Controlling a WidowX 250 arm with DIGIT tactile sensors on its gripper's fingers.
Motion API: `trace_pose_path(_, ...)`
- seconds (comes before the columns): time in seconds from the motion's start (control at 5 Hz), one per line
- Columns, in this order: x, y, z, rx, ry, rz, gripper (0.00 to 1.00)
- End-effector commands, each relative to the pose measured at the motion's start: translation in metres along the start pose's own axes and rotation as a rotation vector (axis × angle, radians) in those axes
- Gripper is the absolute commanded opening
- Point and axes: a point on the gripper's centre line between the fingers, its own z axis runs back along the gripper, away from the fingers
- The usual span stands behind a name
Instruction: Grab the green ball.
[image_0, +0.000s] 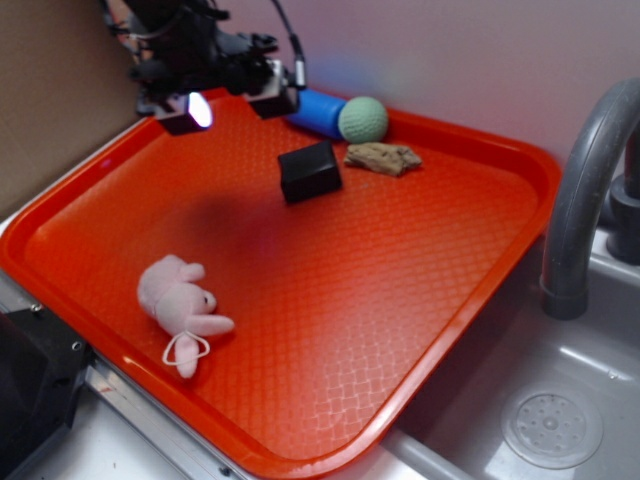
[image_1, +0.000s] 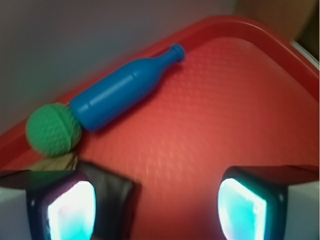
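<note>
The green ball (image_0: 363, 119) (image_1: 53, 128) rests at the tray's far rim, touching the wide end of a blue bottle-shaped cylinder (image_0: 316, 112) (image_1: 125, 92). My gripper (image_0: 230, 107) (image_1: 156, 210) hovers above the tray's far left area, left of the ball and apart from it. Its jaws stand wide open with bare tray and part of a black block showing between the lit pads (image_1: 72, 212). In the wrist view the ball lies up and to the left of the left finger.
A black block (image_0: 310, 171) (image_1: 115, 200) sits in front of the ball, beside a brown rock-like lump (image_0: 383, 157). A pink plush toy (image_0: 180, 305) lies near the orange tray's (image_0: 470, 300) front left. A grey sink (image_0: 560, 400) and faucet (image_0: 585, 190) flank the right.
</note>
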Motion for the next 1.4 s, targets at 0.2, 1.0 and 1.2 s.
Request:
trace_pose_path(0.2, 0.041, -0.033, 0.027, -0.154, -0.037, -0.033, 1.00)
trace_pose_path(1.0, 0.032, -0.047, -0.002, -0.275, -0.133, -0.021, 1.00)
trace_pose_path(1.2, 0.036, -0.052, -0.015, -0.281, -0.137, -0.028, 1.00)
